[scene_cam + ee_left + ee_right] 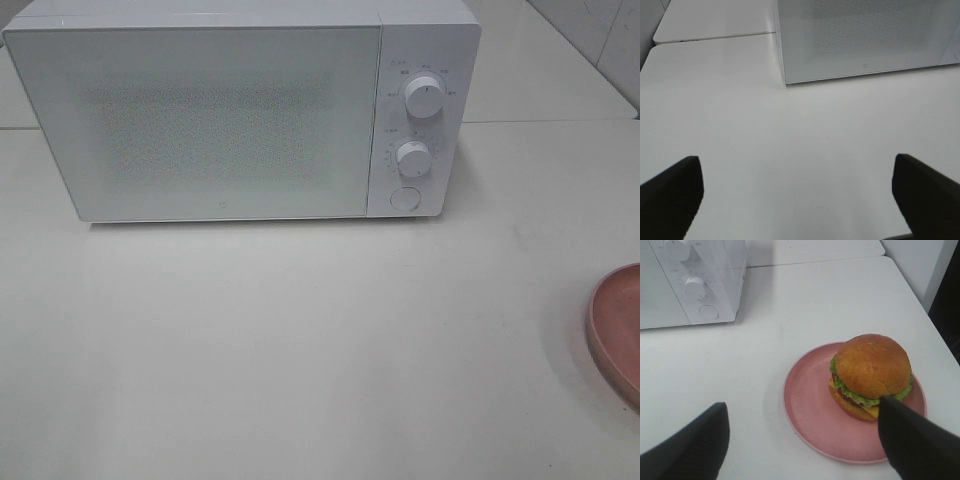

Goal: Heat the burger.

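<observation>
Waiting with its door shut, the white microwave [200, 120] stood at the back of the pale table [300, 350], its two dials [424, 97] and round door button [404, 198] on the panel at its right side. Neither arm showed in the high view. The burger [871, 376] sat on the pink plate [810, 405], off to the right of the oven and well apart from it; only the plate's rim entered the high view, at the right edge, and the burger itself was out of that frame.

The left gripper [795, 197] hung over bare tabletop in front of the microwave's door, its jaws spread wide and holding nothing. The right gripper [805, 445] hovered just short of the plate, jaws likewise spread, one dark finger [915, 440] overlapping the plate's near rim in the wrist view and the other off to the side over the table. That finger did not touch the plate.

By all appearances the job stood at its opening step: door closed, burger untouched. The next move looked to call for getting the door open, likely by pressing the round button below the dials, before the burger or its plate could be lifted across. A grip on the soft bun would have needed care not to crush or topple the stacked filling; taking the plate by its rim seemed the steadier choice.
</observation>
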Robot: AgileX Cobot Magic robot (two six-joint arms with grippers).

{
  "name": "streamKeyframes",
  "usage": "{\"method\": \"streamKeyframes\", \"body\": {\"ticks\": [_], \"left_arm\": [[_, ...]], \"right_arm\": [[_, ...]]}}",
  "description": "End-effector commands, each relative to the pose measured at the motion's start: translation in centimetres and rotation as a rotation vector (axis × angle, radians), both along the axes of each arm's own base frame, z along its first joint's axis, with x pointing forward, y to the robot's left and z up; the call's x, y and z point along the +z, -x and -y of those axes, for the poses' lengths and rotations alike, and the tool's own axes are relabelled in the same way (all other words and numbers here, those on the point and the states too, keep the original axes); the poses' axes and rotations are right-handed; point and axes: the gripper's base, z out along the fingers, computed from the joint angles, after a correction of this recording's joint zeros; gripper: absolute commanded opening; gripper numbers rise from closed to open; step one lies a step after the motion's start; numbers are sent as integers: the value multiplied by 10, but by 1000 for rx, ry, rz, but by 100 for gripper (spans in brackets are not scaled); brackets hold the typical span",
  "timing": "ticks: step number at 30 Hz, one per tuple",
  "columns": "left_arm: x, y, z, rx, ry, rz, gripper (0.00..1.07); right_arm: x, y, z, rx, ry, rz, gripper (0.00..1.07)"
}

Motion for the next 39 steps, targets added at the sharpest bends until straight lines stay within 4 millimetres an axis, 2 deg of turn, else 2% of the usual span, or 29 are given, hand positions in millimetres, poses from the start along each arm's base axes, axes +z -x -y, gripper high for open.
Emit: {"method": "streamKeyframes", "body": {"ticks": [1,39], "left_arm": [[0,3,0,5,10,35,98],[0,2,-1,15,-5,30,98]], "right_arm": [[-1,3,1,3,9,32,76],[-1,3,1,3,9,32,76]]}}
